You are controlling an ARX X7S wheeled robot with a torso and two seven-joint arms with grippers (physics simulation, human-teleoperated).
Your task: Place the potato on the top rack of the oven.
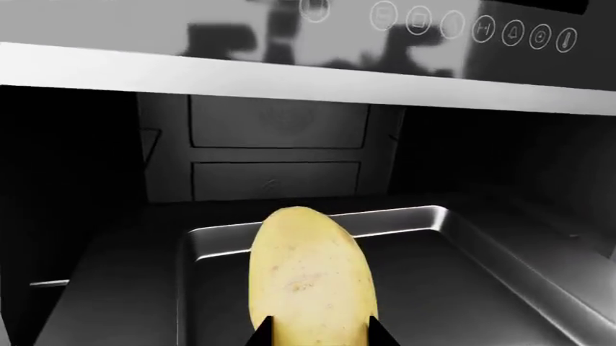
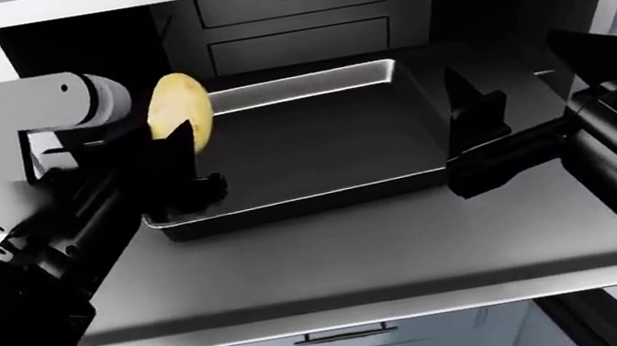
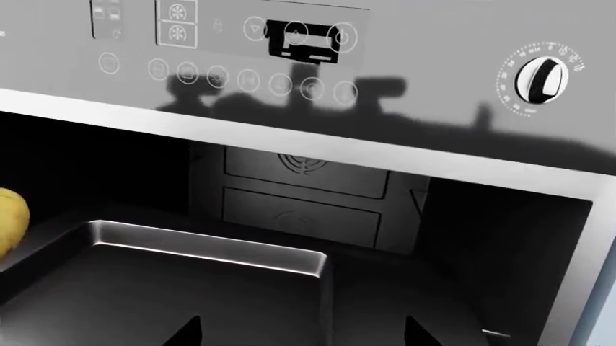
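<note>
The yellow-tan potato (image 2: 177, 108) is held upright in my left gripper (image 2: 182, 145), above the left edge of a rimmed baking tray (image 2: 326, 198). In the left wrist view the potato (image 1: 310, 277) sits between the two fingertips (image 1: 260, 335), with my gripper (image 1: 321, 337) shut on it. The tray lies at the oven's opening, behind the lowered door, a wide grey slab. My right gripper (image 2: 525, 88) is open and empty over the tray's right rim. From the right wrist view (image 3: 303, 335) the potato (image 3: 8, 216) shows at the edge.
The oven's control panel (image 3: 250, 50) and a round knob (image 3: 539, 78) sit above the cavity. The back wall with a vent (image 1: 279, 151) lies behind the tray (image 1: 443, 216). Pale blue drawers (image 2: 348, 339) stand below the door's front edge.
</note>
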